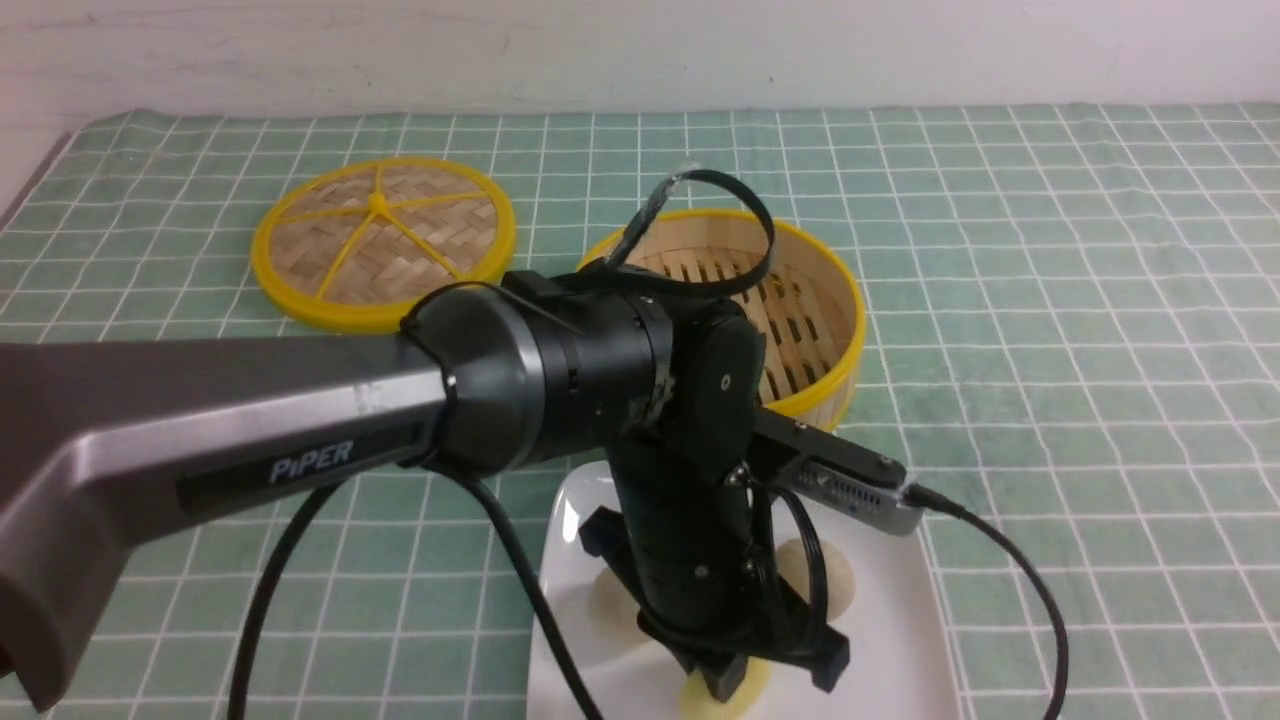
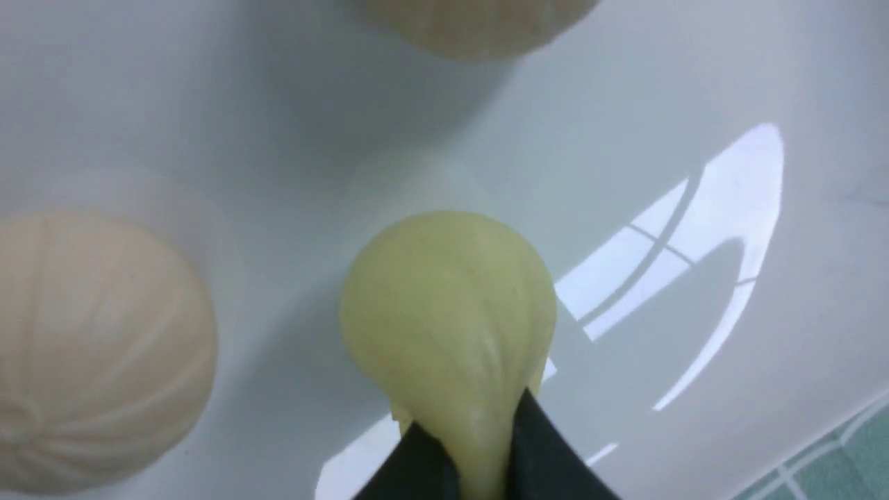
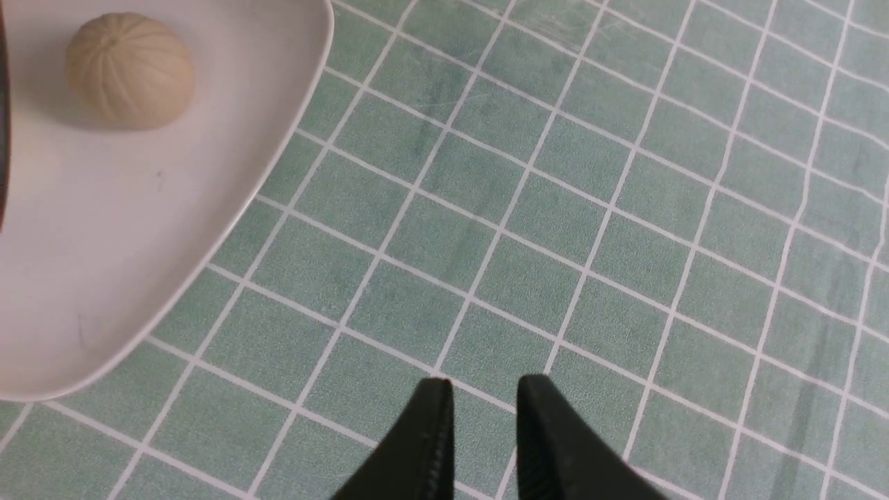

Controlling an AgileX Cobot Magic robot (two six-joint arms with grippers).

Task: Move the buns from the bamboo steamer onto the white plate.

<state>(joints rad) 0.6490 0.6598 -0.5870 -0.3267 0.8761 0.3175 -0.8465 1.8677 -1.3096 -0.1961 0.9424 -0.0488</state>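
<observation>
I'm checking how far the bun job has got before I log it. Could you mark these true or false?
1. The left gripper pinches the yellow bun. True.
2. A bun sits in the steamer. False: the part of its slatted floor that shows is bare.
3. The lid covers the steamer. False: it lies flat on the cloth, on the steamer's left.
4. Two beige buns, one and another, lie on the plate. True.
5. The right gripper holds a bun. False: it holds nothing, over the cloth beside the plate.
</observation>
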